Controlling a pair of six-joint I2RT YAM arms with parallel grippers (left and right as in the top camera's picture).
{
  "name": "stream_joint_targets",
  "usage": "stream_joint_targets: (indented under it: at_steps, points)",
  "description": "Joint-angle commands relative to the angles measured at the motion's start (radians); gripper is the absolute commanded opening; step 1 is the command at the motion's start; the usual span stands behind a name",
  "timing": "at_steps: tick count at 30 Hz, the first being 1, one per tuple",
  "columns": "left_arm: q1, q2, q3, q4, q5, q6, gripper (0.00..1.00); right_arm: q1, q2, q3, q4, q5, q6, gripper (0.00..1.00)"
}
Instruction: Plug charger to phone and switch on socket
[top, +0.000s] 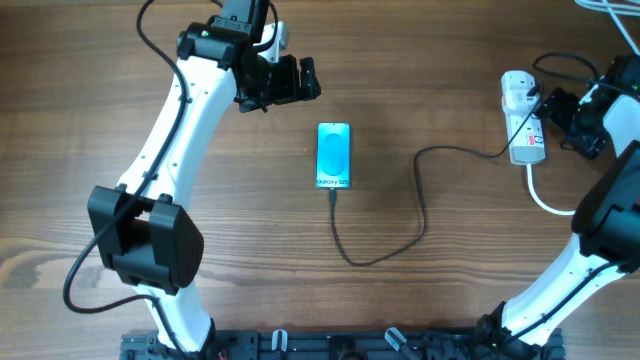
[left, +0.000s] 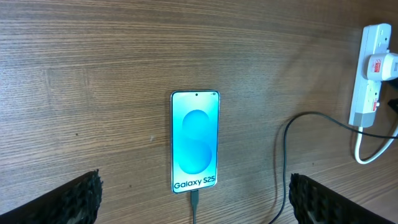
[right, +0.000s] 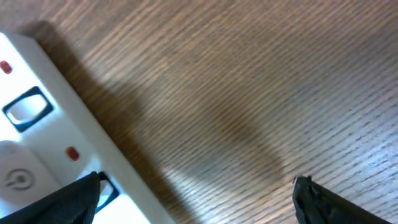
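Phone (top: 333, 155): centre frame, screen lit, charger (top: 420, 200) connector meeting its lower edge. Socket (top: 522, 120): upper right, one plug seated. Left gripper (top: 305, 78): upper left of phone, spread wide, empty. Right gripper (top: 556, 108): beside socket, spread, empty.

The left arm (top: 190, 110) rises from its base at the near edge, elbow bent, with the left gripper (top: 305, 80) pointing toward the centre, fingers spread wide. The right arm (top: 600, 220) folds at the far side, the right gripper (top: 553, 108) held low, fingers likewise parted.
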Motion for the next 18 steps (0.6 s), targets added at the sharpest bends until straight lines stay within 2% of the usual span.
stream_joint_targets:
  at_steps: [1, 12, 18]
  points:
    - [0.005, 0.007, 0.001, -0.001, -0.006, -0.002, 1.0, 0.006, 0.022, -0.044, -0.002, -0.026, -0.013, 1.0]
    - [0.005, 0.007, 0.001, -0.001, -0.006, -0.002, 1.0, 0.007, 0.022, -0.044, -0.025, -0.154, -0.066, 1.0]
    - [0.005, 0.007, 0.001, -0.001, -0.006, -0.001, 1.0, 0.007, 0.022, -0.044, -0.051, -0.148, -0.065, 0.99]
